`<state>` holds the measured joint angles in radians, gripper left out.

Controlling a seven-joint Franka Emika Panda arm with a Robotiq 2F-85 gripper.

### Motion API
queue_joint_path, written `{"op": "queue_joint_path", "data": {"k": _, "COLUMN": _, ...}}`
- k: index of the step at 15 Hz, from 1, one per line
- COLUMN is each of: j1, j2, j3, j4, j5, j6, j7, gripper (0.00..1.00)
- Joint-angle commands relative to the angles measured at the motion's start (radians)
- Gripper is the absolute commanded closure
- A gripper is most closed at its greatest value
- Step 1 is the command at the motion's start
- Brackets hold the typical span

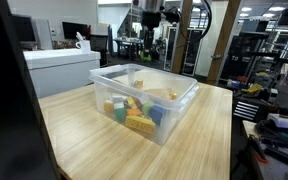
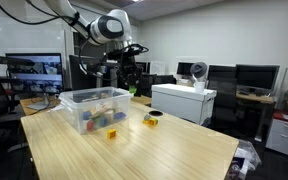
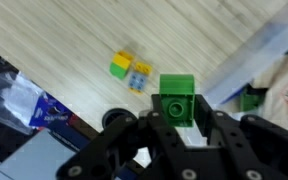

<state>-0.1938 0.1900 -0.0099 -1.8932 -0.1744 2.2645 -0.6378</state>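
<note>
Wooden table (image 3: 64, 40), green block (image 3: 177, 98) clamped between jaws

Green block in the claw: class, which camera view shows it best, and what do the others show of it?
The wrist view: the green block sits in the centre, close up, gripped by the claw. Both exterior views are too distant: at most it shows as a tiny green speck under the arm.

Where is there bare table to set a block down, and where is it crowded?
Free: the table between the loose blocks and its near edge. Crowded: the bin, heaped with bricks; the claw grips a green block beside it.
</note>
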Motion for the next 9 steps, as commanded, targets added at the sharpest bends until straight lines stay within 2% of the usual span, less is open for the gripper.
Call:
{"op": "queue_joint_path", "data": {"k": 1, "j1": 0.036, "j2": -0.169, "j3": 0.032, "j4": -0.150, "j5": 0.151, "j6": 0.009, "j7": -0.176, "gripper": 0.88}}
{"op": "queue_joint_path", "data": {"k": 3, "j1": 0.079, "j2": -0.228, "j3": 0.031, "j4": -0.223, "j5": 0.229, "j6": -0.001, "j7": -0.280, "gripper": 0.88}}
{"op": "queue_joint_path", "data": {"k": 5, "j1": 0.114, "j2": -0.242, "j3": 0.017, "j4": -0.281, "j5": 0.232, "j6": -0.007, "j7": -0.314, "gripper": 0.88}}
{"op": "queue_joint_path", "data": {"k": 6, "j1": 0.123, "j2": -0.237, "j3": 0.012, "j4": -0.298, "j5": 0.218, "j6": -0.014, "j7": -0.308, "gripper": 0.40}}
{"op": "queue_joint_path", "data": {"k": 7, "j1": 0.127, "j2": -0.228, "j3": 0.007, "j4": -0.308, "j5": 0.217, "j6": -0.020, "j7": -0.303, "gripper": 0.39}}
{"op": "queue_joint_path", "data": {"k": 9, "j1": 0.127, "j2": -0.215, "j3": -0.005, "j4": -0.321, "j5": 0.223, "j6": -0.006, "j7": -0.287, "gripper": 0.28}}
